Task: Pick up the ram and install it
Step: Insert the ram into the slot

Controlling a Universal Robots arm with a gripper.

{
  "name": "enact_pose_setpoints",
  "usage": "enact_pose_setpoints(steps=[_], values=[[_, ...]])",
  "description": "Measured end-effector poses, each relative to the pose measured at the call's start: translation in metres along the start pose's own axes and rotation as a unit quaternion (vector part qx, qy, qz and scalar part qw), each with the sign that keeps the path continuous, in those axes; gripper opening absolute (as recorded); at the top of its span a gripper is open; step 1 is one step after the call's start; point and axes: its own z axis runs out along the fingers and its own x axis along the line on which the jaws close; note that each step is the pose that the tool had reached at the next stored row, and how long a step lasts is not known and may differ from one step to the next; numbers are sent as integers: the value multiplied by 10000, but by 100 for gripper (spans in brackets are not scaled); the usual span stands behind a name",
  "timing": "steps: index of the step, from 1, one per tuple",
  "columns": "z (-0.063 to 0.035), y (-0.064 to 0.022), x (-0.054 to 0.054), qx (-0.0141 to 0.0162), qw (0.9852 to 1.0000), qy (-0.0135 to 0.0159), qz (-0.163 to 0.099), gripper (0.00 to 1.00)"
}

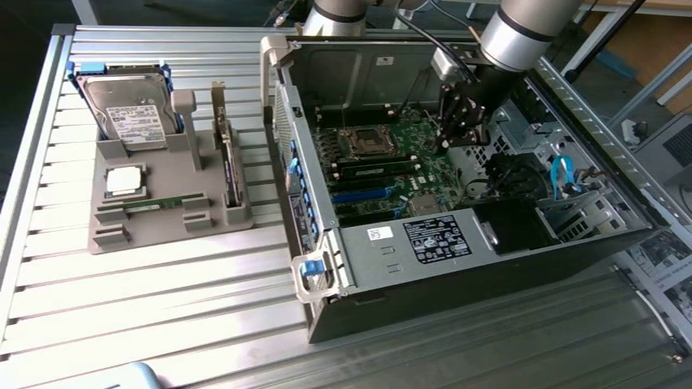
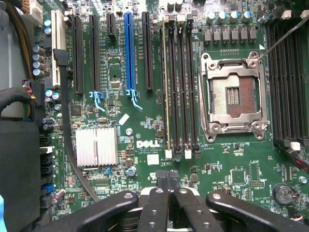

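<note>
My gripper (image 1: 461, 138) hangs inside the open computer case (image 1: 519, 243), over the green motherboard (image 1: 400, 162). In the wrist view its fingertips (image 2: 167, 181) are pressed together with nothing between them. They hover near the black memory slots (image 2: 181, 87), beside the bare processor socket (image 2: 234, 96). One slot holds a thin yellow-green edge (image 2: 166, 87) that looks like a seated stick. On the grey tray (image 1: 162, 227), at the exterior view's left, one green ram stick (image 1: 162, 203) stands on edge. An expansion card also (image 1: 227, 162) stands on edge.
The tray also carries a silver hard drive (image 1: 130, 117) with a white label and a small square processor chip (image 1: 125, 180). Black cables (image 2: 67, 135) and a silver heatsink (image 2: 96, 147) lie on the board. The case walls rise around the gripper. Everything rests on a slatted metal table (image 1: 162, 308).
</note>
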Motion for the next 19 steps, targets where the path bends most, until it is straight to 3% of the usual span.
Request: enact_pose_setpoints(steps=[2,3,4,6,7,14,19], values=[[0,0,0,0,10000,0,0,11],[1,-1,0,37,10000,-2,0,11],[3,-1,0,169,9999,-9,3,11],[6,0,0,288,9996,-15,5,11],[7,0,0,330,9995,-17,6,11],[7,1,0,331,9995,-17,6,11],[12,50,0,331,9995,-17,6,11]])
